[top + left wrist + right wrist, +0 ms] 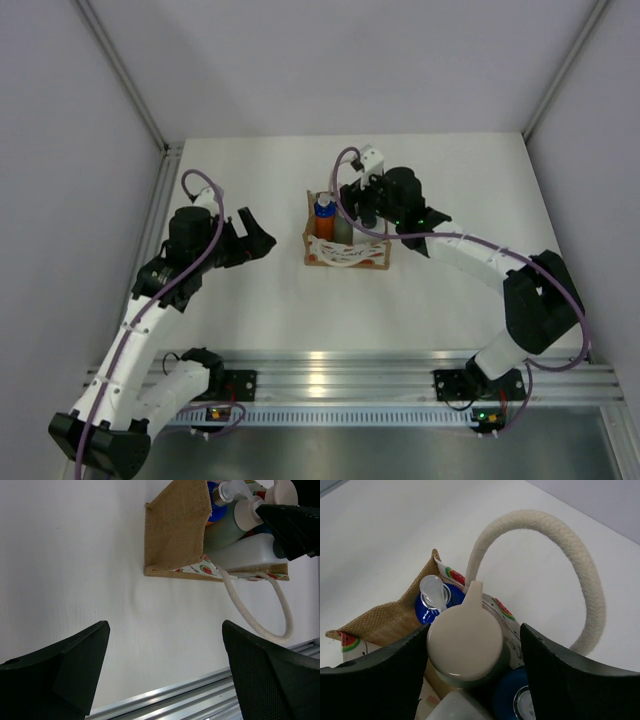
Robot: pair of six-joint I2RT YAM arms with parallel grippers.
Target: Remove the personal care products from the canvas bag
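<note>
Your right gripper [475,629] is down at the mouth of the canvas bag [385,622]; its jaws are apart, with the beige cap [465,645] of the grey-green bottle [222,530] between them; one finger looks to be against the cap, the other shows a thin gap, so nothing is clamped. Just past the fingertips sits a blue cap [426,615] with a clear nozzle on top; a second blue cap [507,695] lies nearer the wrist, tucked by one finger; a white bottle [247,550] lies close beside the grey-green one; all of them are inside the bag. The bag's rope handle [580,570] arcs out beyond the fingertips and to one side.

Your left gripper [165,630] hangs over bare table [75,555]; its jaws are wide apart and hold nothing; the bag stands ahead of the fingertips, apart from them, with the handle loop hanging off the bag's front side.
</note>
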